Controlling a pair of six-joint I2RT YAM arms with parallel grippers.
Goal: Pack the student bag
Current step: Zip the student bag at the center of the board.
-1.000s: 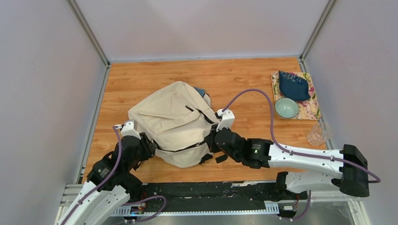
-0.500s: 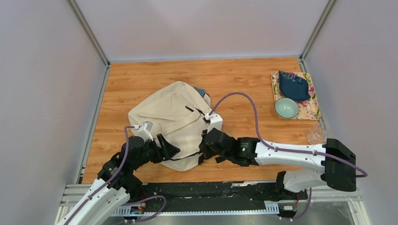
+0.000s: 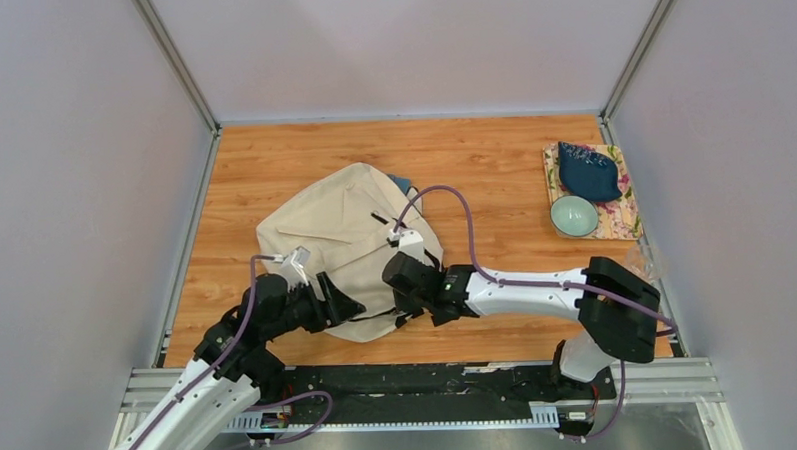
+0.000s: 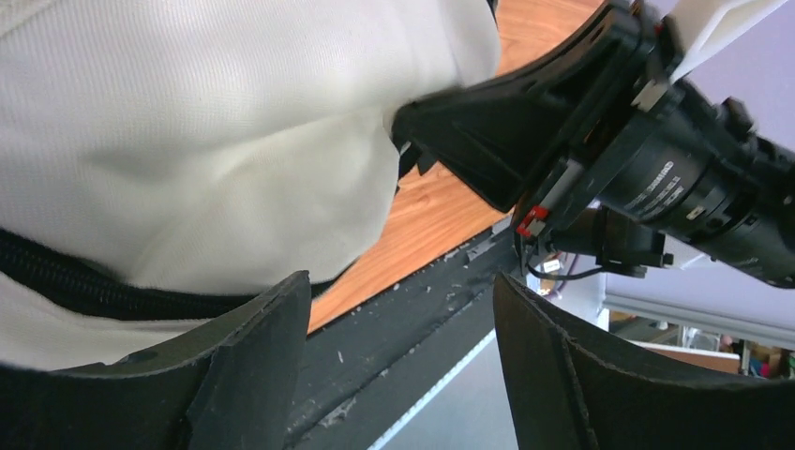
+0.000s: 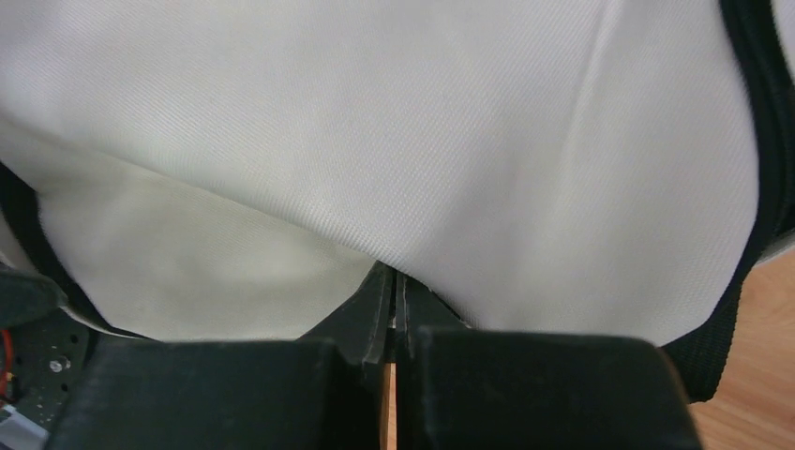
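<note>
The student bag [image 3: 340,237], a soft cream canvas backpack with black straps, lies in the middle of the wooden table. My right gripper [image 3: 397,287] is shut at the bag's near right edge. In the right wrist view its closed tips [image 5: 394,281] are tucked under a fold of the bag's fabric [image 5: 394,141], so what they pinch is hidden. My left gripper [image 3: 345,305] is open at the bag's near left edge. In the left wrist view its jaws [image 4: 403,366] stand wide apart and empty, the bag [image 4: 187,122] and its black zip line above the left finger.
A teal item [image 3: 401,183] peeks out behind the bag. At the far right, a floral mat [image 3: 626,217] holds a dark blue pouch [image 3: 589,171] and a pale green bowl [image 3: 574,216]. A clear cup [image 3: 644,261] stands near the right arm's elbow. A black rail [image 3: 410,380] runs along the near edge.
My right gripper has moved down at the bag's near edge, staying shut. My left gripper has swung right to the bag's near left side. The bag's near edge has bunched slightly.
</note>
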